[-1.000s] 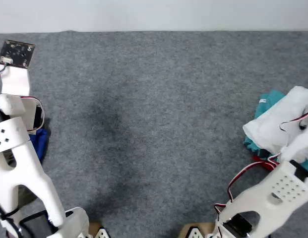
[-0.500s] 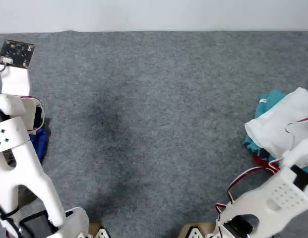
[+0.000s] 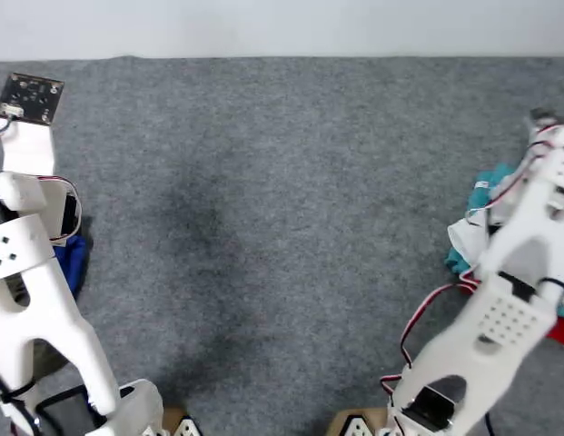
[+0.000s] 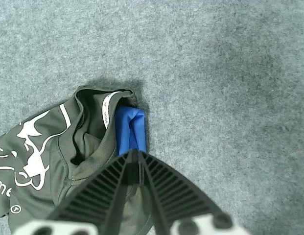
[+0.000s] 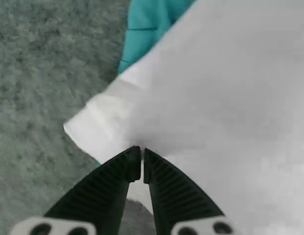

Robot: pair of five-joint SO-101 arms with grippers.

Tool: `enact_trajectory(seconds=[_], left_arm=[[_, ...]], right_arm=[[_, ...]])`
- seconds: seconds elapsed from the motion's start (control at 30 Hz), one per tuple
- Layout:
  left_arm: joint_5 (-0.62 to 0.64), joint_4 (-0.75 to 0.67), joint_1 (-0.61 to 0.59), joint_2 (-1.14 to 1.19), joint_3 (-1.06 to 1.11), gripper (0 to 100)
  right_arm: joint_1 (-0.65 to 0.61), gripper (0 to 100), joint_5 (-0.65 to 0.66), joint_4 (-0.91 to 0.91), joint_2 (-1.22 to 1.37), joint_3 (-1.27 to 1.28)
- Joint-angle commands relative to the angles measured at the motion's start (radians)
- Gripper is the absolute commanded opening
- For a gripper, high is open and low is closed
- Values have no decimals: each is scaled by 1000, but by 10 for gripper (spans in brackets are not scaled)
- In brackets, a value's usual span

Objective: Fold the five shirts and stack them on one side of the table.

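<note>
black ribbed jaws of the left gripper [image 4: 137, 157] meet clenched at the blue shirt [image 4: 128, 128], beside a dark shirt [image 4: 54, 161]. right gripper [image 5: 142, 152], clenched too, touches the white shirt [image 5: 220, 98]; teal shirt [image 5: 152, 24] beyond, on the right of the table [image 3: 282, 182].

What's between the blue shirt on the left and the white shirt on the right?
Nothing: the high view shows bare grey table mat between the blue shirt and the white shirt.

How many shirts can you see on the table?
5: dark shirt and blue shirt by the left arm; white shirt, teal shirt and red shirt by the right arm. Others may be hidden.
</note>
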Motion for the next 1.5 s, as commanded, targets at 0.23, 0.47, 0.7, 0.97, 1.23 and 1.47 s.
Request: enact_trajectory(seconds=[0.23, 0.47, 0.7, 0.97, 1.23, 1.47], left_arm=[[8, 21, 6, -31, -4, 8], [8, 20, 6, -32, -4, 8], [8, 20, 6, -32, -4, 8], [8, 20, 6, -32, -4, 8], [6, 20, 64, -34, -4, 8], [8, 21, 60, -35, -4, 8]], right_arm=[[-128, 9, -95, 50, 15, -144], [41, 9, -86, 59, -157, -178], [211, 9, 21, 61, -188, -55], [271, 9, 104, 58, -182, 213], [193, 9, 98, 58, -363, 121], [107, 9, 98, 61, -515, 201]])
